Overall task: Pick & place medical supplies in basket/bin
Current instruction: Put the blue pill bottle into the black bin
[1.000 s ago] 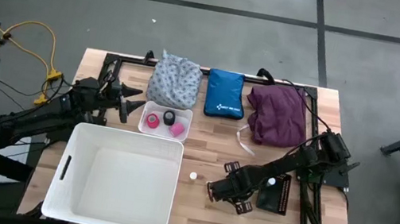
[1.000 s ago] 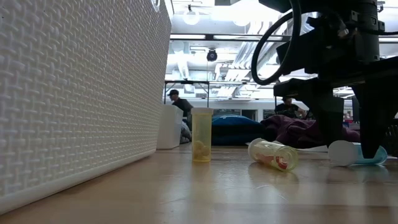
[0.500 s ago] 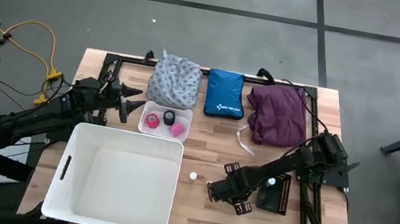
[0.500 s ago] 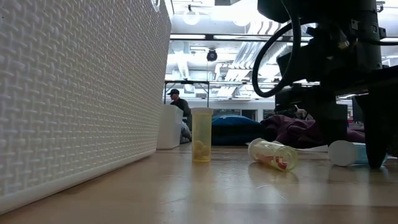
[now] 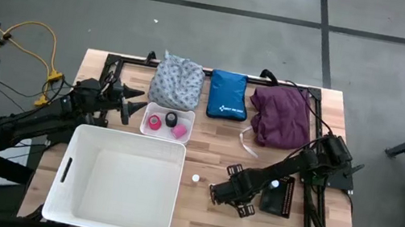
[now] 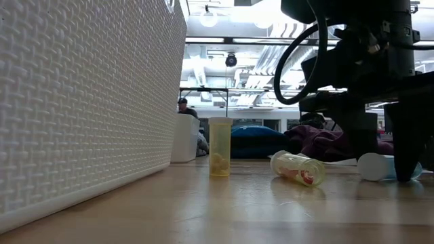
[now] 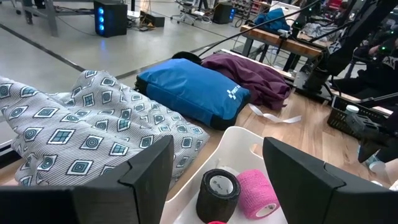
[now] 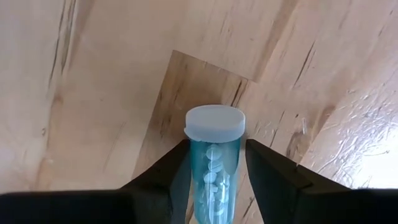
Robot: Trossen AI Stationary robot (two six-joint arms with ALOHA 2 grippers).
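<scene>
Vial (image 8: 213,163) of blue plastic lies on the table — our right gripper (image 8: 214,163) has just closed its fingers onto it; our left gripper (image 7: 217,167) waits spread.

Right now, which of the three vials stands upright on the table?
The yellow vial nearest the white bin stands upright, capped. The clear vial beside it lies on its side, and the blue vial lies between the right gripper fingers.

I'm working in a big open lab or workshop hall. The butcher-block table (image 5: 196,202) stands on bare grey concrete floor (image 5: 200,23). Across the low view's upper centre run bright ceiling lights (image 6: 210,19) and exposed ducting, with workbenches (image 7: 280,43) and a seated person (image 6: 184,105) beyond.
</scene>
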